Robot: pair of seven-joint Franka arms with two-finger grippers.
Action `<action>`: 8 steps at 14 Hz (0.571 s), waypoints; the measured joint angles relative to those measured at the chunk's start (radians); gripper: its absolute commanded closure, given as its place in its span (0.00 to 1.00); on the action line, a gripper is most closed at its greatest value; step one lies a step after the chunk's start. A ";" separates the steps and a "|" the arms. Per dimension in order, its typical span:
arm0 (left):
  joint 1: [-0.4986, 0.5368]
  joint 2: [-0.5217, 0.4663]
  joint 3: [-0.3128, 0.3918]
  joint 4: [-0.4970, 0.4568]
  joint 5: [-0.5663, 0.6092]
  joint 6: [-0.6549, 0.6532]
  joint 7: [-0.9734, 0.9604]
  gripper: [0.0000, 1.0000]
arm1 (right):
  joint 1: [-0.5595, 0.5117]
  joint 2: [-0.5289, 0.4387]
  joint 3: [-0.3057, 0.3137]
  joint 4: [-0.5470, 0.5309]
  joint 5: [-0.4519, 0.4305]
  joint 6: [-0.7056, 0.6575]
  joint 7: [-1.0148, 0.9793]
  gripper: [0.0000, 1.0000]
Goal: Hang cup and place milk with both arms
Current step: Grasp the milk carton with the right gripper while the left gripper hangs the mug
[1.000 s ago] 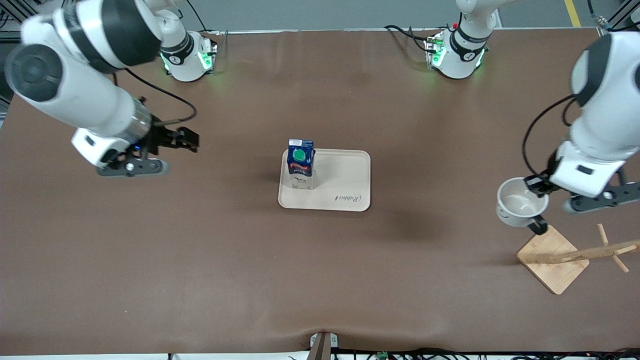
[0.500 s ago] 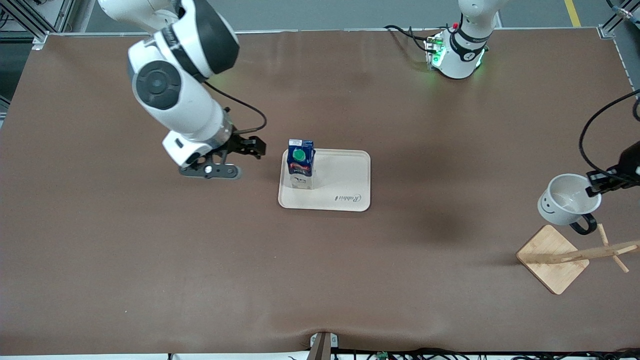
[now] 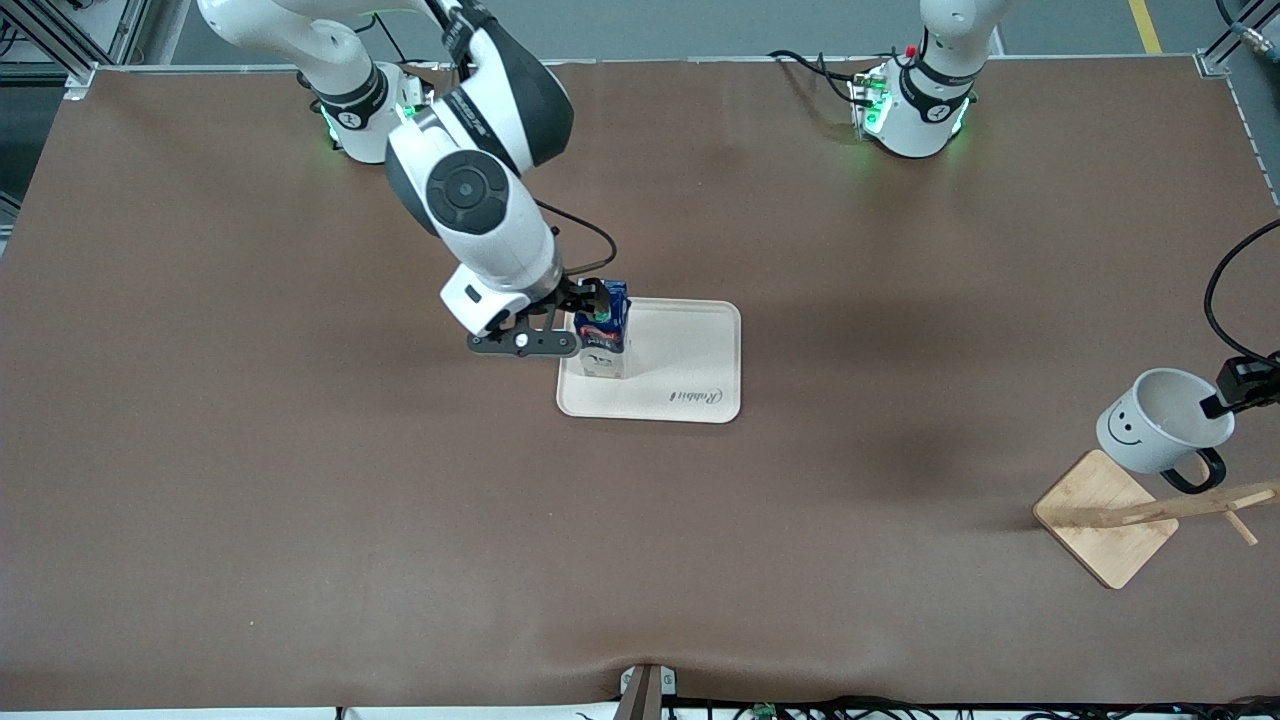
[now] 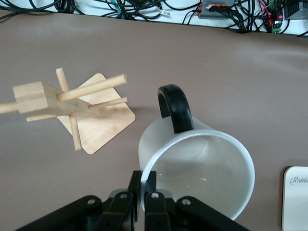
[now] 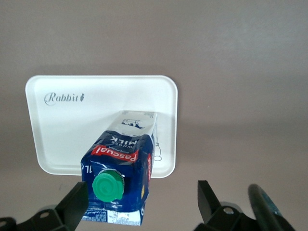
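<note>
Both arms are moving at once, and the last second shows it clearly. The right gripper (image 3: 588,305) is arriving at the milk (image 3: 601,335) after sweeping in from the right arm's end of the desk (image 3: 300,480); its fingers (image 5: 72,204) are spread wide with the carton's top partly between them, not yet gripping. The milk is standing upright on the cream tray (image 3: 690,360), at the tray's edge toward the right arm's end.

Meanwhile the left gripper (image 4: 143,192) is carrying the cup (image 3: 1162,432), fingers clenched on its rim, and has brought it across to the wooden rack (image 3: 1150,512), the black handle (image 4: 174,107) now close to a peg (image 4: 94,89). I judge the hanging to be nearly lined up but not yet done, while the milk still awaits its grasp.
</note>
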 measured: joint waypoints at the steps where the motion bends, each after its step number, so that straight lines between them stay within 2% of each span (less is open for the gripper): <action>1: 0.000 0.016 0.000 0.013 0.000 0.007 0.000 1.00 | 0.008 0.010 0.000 0.000 0.000 0.017 0.000 0.00; 8: 0.012 0.066 0.000 0.038 0.000 0.046 0.002 1.00 | 0.084 0.081 0.000 0.000 0.000 0.061 0.039 0.00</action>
